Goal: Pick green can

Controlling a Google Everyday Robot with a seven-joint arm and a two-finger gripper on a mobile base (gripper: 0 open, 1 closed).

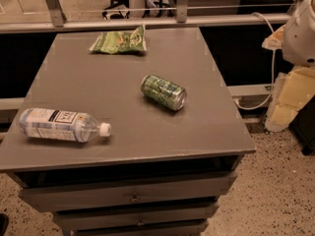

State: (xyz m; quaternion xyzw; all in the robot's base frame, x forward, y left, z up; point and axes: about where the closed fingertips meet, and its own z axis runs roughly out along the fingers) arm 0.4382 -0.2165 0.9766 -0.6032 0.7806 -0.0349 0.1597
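The single camera view holds three loose things on one grey table [211, 132]: one green can [164, 92], one clear water bottle [61, 125] and one green snack bag [119, 42]. The green can lies on its side near the middle of the top, a little toward the right. Its length runs on a diagonal, and one silver end faces the near right corner. It touches nothing, with bare tabletop on every side of it. The water bottle also lies on its side, close to the left edge and toward the front, its white cap pointing right, well apart from the can. The snack bag lies flat and crinkled near the far edge, also well apart from the can. The strip along the front edge is bare to the right of the bottle, and so is the stretch between the can and the right edge. Below the front edge sit stacked drawer fronts [123, 193], two small knobs showing. A pale rail [162, 23] runs across behind the far edge. To the right of the table lie speckled floor [275, 191] and a white cable [272, 68]. One white rounded arm shell [304, 31] shows at the upper right edge, off the table. The gripper is in view at the right edge, its pale yellowish fingers wide apart.
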